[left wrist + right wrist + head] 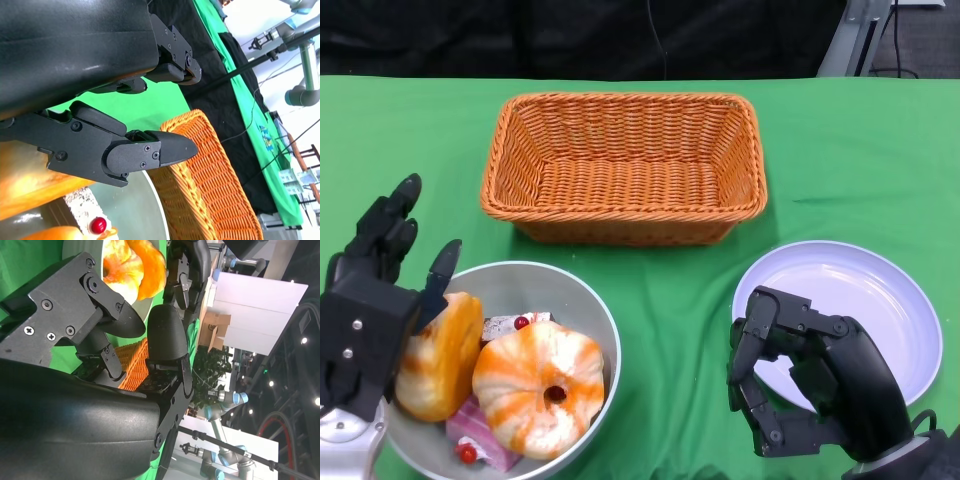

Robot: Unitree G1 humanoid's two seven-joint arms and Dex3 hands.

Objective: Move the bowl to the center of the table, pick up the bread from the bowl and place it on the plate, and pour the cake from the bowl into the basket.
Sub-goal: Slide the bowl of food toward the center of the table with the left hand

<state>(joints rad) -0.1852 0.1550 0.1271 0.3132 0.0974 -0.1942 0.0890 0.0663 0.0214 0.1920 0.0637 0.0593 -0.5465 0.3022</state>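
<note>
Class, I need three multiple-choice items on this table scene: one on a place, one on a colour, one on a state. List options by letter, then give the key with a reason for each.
1. Where is the plate?
A. beside the right hand
B. inside the basket
C. under the bowl

2. What colour is the basket?
A. white
B. orange
C. grey

3. What does the basket hold?
A. bread
B. cake
C. nothing

Key: 1 A, it lies by that hand; 2 B, orange wicker; 3 C, only its bare woven floor shows.
</note>
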